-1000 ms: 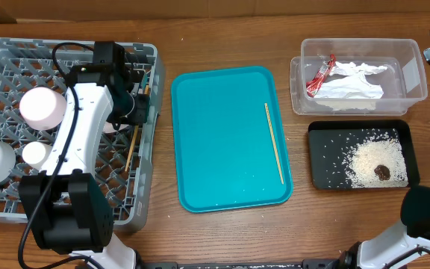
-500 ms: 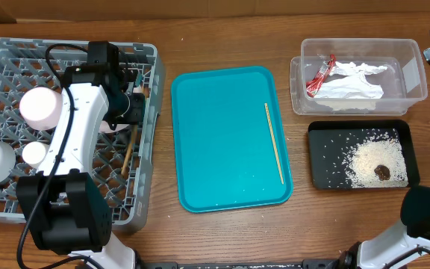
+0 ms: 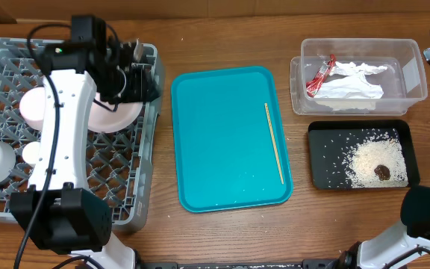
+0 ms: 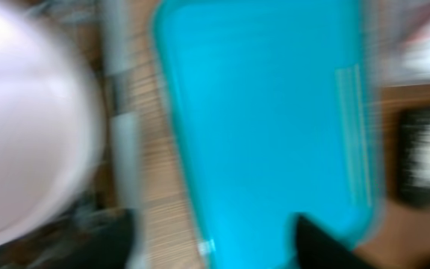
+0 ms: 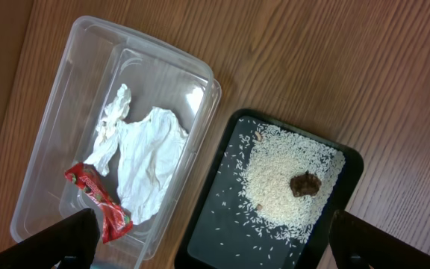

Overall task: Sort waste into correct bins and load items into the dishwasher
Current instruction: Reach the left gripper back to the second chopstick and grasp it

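The large plate [image 3: 116,116] lies in the grey rack [image 3: 6,198] near its right wall, with a cup [image 3: 39,105] beside it. The left arm [image 3: 64,127] stretches over the rack from the near edge, its wrist bent toward the far right corner. The left gripper [image 4: 224,240] is blurred, its fingers apart and empty. The right gripper [image 5: 228,240] gapes wide above the clear tub [image 5: 73,82] and the black tray [image 5: 222,232].
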Available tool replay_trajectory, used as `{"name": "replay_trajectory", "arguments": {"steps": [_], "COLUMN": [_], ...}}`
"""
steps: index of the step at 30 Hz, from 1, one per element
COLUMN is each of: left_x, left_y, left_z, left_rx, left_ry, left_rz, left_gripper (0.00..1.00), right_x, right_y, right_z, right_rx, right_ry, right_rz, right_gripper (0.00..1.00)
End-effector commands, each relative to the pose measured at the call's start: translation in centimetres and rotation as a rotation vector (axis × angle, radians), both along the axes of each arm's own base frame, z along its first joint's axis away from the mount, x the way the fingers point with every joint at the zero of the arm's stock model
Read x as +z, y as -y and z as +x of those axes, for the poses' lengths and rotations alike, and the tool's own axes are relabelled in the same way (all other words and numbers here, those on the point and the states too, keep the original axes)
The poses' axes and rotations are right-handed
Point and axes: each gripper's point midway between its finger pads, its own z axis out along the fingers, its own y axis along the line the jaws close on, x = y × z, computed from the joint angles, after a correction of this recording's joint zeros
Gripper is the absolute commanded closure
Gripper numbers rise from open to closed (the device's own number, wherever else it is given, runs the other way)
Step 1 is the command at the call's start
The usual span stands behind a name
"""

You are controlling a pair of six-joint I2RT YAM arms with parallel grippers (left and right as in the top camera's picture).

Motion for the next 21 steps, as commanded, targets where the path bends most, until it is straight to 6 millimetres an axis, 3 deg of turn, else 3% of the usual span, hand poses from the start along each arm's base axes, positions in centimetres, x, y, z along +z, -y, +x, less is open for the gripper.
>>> {"name": "replay_trajectory", "arguments": {"steps": [1, 3, 6, 9, 11, 14, 17, 21], "left_x": [5.4, 6.1, 4.9, 2.1, 0.7, 0.8, 0.7, -1.8], "left_y": [6.3, 8.5, 11.4, 14.5, 16.7, 18.6, 22.6, 26.7], "left_z": [-0.3, -0.6, -0.9, -1.3, -2.2, -3.1, -3.4, -3.8], "left_rx": [-0.069, -0.117, -0.087, 0.066, 0.307, 0.402, 0.391, 0.339], "left_ry": [0.016, 0.012, -0.041, -0.075, 0.005, 0.085, 0.211, 0.256], "left_rz": [-0.437, -0.5, -0.418, -0.169, 0.08, 0.135, 0.155, 0.173], "left_gripper": [0.14, 0.17, 0.17, 0.24, 0.25, 0.24, 0.24, 0.24], "right_x": [0.9, 0.9, 0.9, 0.9, 0.9, 0.9, 0.9, 0.9], "right_y": [0.1, 0.1, 0.1, 0.1, 0.1, 0.1, 0.1, 0.1], "right_z": [0.1, 0.1, 0.1, 0.1, 0.1, 0.1, 0.1, 0.1], "right_rx": [-0.001, -0.001, -0.001, -0.001, -0.001, -0.001, -0.001, -0.001], "right_ry": [0.027, 0.027, 0.027, 0.027, 0.027, 0.027, 0.027, 0.027], "right_rz": [-0.017, -0.018, -0.018, -0.017, -0.018, -0.018, -0.018, -0.017], "right_gripper": [0.0, 0.0, 0.0, 0.0, 0.0, 0.0, 0.0, 0.0]}}
